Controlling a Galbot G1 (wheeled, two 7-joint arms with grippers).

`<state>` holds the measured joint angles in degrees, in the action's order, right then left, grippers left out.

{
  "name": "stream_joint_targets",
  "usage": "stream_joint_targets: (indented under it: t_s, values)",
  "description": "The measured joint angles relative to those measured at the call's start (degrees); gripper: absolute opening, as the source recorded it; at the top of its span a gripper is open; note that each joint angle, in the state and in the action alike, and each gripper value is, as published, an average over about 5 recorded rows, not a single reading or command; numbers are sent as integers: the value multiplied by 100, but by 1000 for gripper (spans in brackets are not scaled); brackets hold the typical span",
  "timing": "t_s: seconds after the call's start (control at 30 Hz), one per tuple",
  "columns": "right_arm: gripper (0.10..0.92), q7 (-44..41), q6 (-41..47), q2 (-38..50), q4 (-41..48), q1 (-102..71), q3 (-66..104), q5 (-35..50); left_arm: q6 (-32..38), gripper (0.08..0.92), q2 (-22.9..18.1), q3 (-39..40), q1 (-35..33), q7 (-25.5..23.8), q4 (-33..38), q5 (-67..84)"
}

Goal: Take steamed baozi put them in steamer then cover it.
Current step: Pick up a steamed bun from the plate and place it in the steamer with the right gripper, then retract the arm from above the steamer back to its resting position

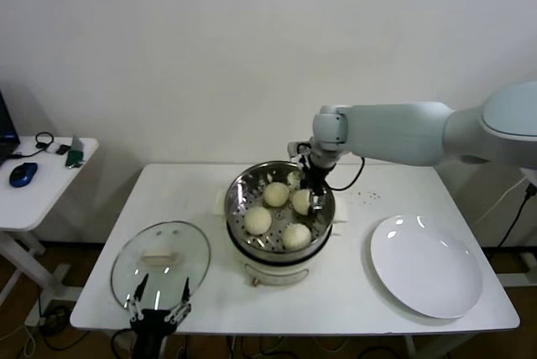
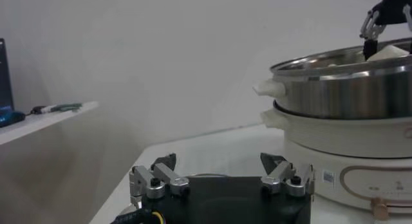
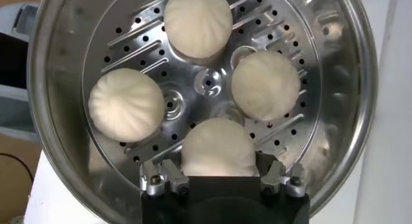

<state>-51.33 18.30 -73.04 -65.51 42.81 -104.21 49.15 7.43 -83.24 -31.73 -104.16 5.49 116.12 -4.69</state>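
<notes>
Right wrist view: four baozi (image 3: 216,149) in steamer (image 3: 58,71); right gripper (image 3: 222,177) jaws straddle fourth, grip unclear. Left gripper (image 1: 159,309) jaws spread, above cover (image 1: 159,260) at tabletop (image 1: 336,292) front-left corner. Next: withdraw, lift cover.

A bare test room or lab is showing here: a plain white wall (image 1: 210,49) is backing a white surface (image 1: 193,200), while a side desk (image 1: 33,200) is carrying a computer mouse (image 1: 23,174) and cables.

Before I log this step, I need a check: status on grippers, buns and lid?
Right gripper in the steamer, straddling the fourth baozi. Left gripper open, parked by the cover. Cover off, on the table. Nothing blocking.
</notes>
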Motion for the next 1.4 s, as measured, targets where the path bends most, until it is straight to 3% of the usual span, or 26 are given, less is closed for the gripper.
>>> stream_joint_targets:
  t_s: [0.27, 0.83, 1.4]
  values:
    - [817, -35, 69, 31, -12, -25, 41, -57, 8, 823, 0, 0, -37, 0, 13, -2]
    - [823, -121, -153, 635, -134, 285, 541, 260, 20, 823, 20, -24, 6, 16, 9, 1]
    - [823, 1556, -1491, 2802, -903, -767, 2533, 424, 5, 823, 19, -105, 131, -59, 63, -346]
